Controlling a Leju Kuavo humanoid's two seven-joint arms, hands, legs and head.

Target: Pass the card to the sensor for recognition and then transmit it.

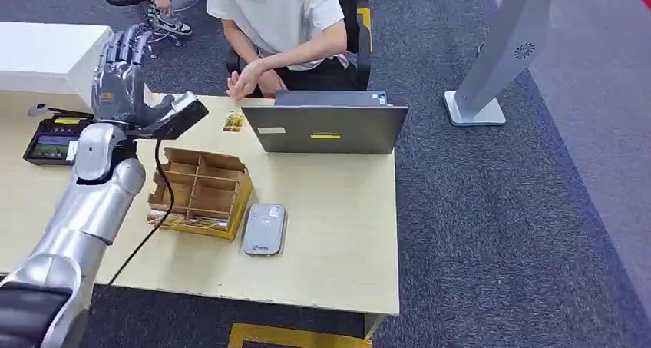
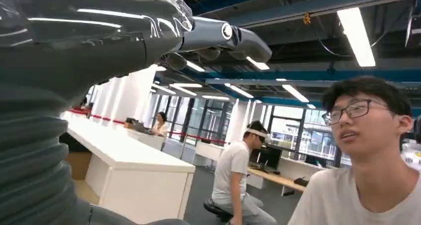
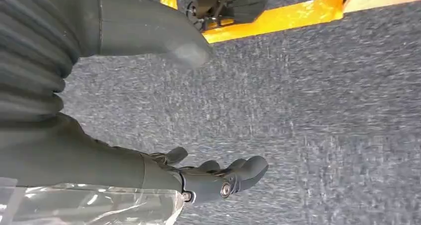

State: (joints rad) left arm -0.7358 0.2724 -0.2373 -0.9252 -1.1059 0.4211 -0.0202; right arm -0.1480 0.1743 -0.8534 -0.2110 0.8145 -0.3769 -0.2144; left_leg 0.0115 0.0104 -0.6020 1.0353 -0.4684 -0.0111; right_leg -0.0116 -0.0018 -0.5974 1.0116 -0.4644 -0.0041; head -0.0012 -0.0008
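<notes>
A small yellowish card (image 1: 233, 121) lies on the table's far side, just left of the laptop and near a seated person's hand (image 1: 244, 81). The grey flat sensor (image 1: 264, 229) lies on the table by the right side of the cardboard box. My left hand (image 1: 123, 70) is raised above the table's left part, fingers stretched upward and apart, holding nothing; the left wrist view shows its fingers (image 2: 226, 36) extended in the air. My right hand (image 3: 218, 178) hangs over the carpet, thumb (image 3: 183, 51) well apart from the loosely bent fingers, with nothing in it.
A cardboard box (image 1: 201, 190) with dividers stands mid-table. A closed-angle grey laptop (image 1: 326, 125) faces the person in a white shirt (image 1: 276, 18). A black device (image 1: 50, 140) sits at the left. A grey gate post (image 1: 499, 56) stands on the carpet to the right.
</notes>
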